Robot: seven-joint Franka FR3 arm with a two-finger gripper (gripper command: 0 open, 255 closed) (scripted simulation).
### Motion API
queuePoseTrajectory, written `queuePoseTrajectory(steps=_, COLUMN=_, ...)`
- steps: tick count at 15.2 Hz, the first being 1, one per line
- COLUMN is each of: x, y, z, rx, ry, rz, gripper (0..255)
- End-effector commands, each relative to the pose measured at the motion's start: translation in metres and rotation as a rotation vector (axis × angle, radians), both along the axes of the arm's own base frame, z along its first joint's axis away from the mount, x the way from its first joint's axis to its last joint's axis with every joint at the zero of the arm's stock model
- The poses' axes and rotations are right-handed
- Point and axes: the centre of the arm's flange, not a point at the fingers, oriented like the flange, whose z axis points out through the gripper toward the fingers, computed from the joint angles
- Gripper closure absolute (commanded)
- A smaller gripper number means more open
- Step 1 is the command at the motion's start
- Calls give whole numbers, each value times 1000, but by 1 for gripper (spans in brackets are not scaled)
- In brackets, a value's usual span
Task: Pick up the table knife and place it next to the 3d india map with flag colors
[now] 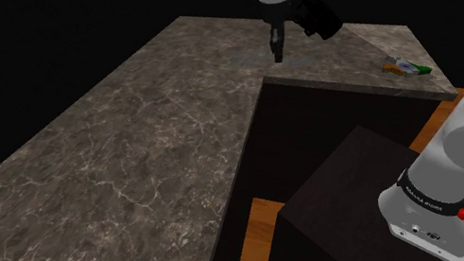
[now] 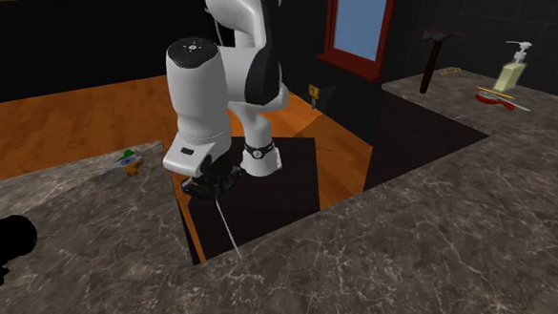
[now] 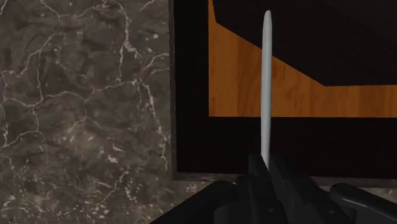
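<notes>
**Operator:** Currently, what is the status of the pick step?

**Technician:** Judged complete. The gripper [image 1: 277, 48] hangs above the stone counter [image 1: 130, 160], close to the inner corner where the counter turns. Its jaws are drawn in narrow and clamp one end of the knife [image 3: 266, 83]. In the wrist view the black fingers [image 3: 252, 181] clasp it on both sides, and the slim grey length runs straight out beyond them.

**Operator:** Where is the knife relative to the counter?

**Technician:** Off the surface. In the second exterior view it hangs point-down below the hand, slightly tilted, with its tip near the counter edge. Whether the tip touches that edge cannot be determined.

**Operator:** And the target?

**Technician:** The small map [image 1: 408, 68], banded orange, white and green, lies flat on the counter's short branch, toward the shoulder view's right. It is well apart from the gripper.

**Operator:** What remains?

**Technician:** Two steps, by estimate:
1. Carry the knife along the short branch toward the map.
2. Lower it onto bare stone just beside the map, not on top of it, then open the jaws.

The task is roughly at its halfway mark: the grasp and lift are done, and the transfer and placement are not yet done.

**Operator:** Any caution?

**Technician:** The knife is long and thin and is gripped at one end only. It is likely to pivot if the tip catches the counter.
</notes>
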Motion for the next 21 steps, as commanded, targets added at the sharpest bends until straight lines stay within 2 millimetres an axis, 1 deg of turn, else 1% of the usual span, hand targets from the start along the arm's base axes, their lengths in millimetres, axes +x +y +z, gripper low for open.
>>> queuePoseTrajectory(steps=1, x=-6, y=-23, z=1, rx=0, ry=0, rz=2, gripper=255)
queuePoseTrajectory(steps=21, x=-44, y=-284, z=5, rx=0, ry=0, rz=2, gripper=255)
